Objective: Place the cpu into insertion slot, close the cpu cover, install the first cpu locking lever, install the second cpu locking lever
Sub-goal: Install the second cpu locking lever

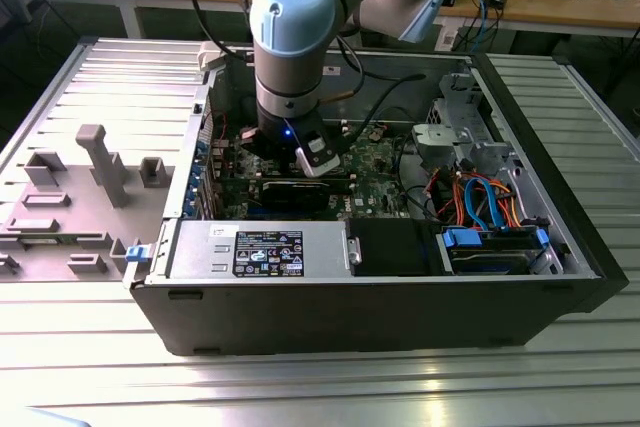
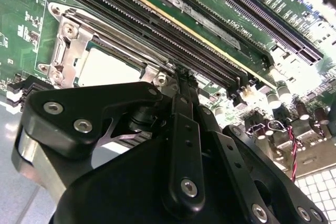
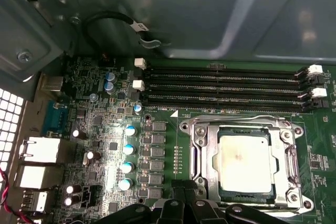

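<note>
Cpu (image 3: 245, 162) flat in socket, cover (image 3: 207, 153) closed

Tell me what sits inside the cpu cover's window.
In the first wrist view, the cpu's pale metal top fills the window of the closed cpu cover. The insertion slot beneath is hidden by both. The gripper hangs beside the cover's edge.

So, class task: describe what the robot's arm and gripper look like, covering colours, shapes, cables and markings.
In the exterior view, the arm has rounded light-blue joint caps, one bearing a pale logo, on silver-grey tube segments, with black cables running alongside. A small blue light glows at its wrist. In the second wrist view, the gripper is matt black, built of flat linkage bars pinned with silver screws, tapering to narrow fingers.
</note>
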Motion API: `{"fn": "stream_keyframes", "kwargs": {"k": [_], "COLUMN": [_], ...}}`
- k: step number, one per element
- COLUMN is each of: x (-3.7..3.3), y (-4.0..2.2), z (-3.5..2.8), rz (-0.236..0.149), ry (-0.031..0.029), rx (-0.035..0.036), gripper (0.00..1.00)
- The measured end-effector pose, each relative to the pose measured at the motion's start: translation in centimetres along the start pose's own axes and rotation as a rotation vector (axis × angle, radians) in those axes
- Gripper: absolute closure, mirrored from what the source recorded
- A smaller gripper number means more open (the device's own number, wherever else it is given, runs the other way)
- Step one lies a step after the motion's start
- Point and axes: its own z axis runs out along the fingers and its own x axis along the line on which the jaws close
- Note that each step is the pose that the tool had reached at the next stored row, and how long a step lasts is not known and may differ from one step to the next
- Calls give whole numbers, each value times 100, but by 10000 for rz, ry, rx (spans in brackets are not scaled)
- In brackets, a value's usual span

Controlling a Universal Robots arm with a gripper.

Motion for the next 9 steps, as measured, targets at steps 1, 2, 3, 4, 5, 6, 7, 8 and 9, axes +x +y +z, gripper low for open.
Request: {"fn": "stream_keyframes", "kwargs": {"k": [1,2,3,4,5,6,7,8,9], "x": [5,10,16,24,33,37,38,38,38], "y": [1,1,1,1,1,1,1,-1,-3], "z": [1,2,2,2,3,3,3,8,14], "rz": [0,0,-1,0,0,1,1,1,2], "ry": [-3,-3,-2,-2,-1,1,4,1,3], "rx": [-1,-3,-3,-3,-2,-1,0,2,5], "gripper": [89,89,89,89,89,89,89,89,89]}}
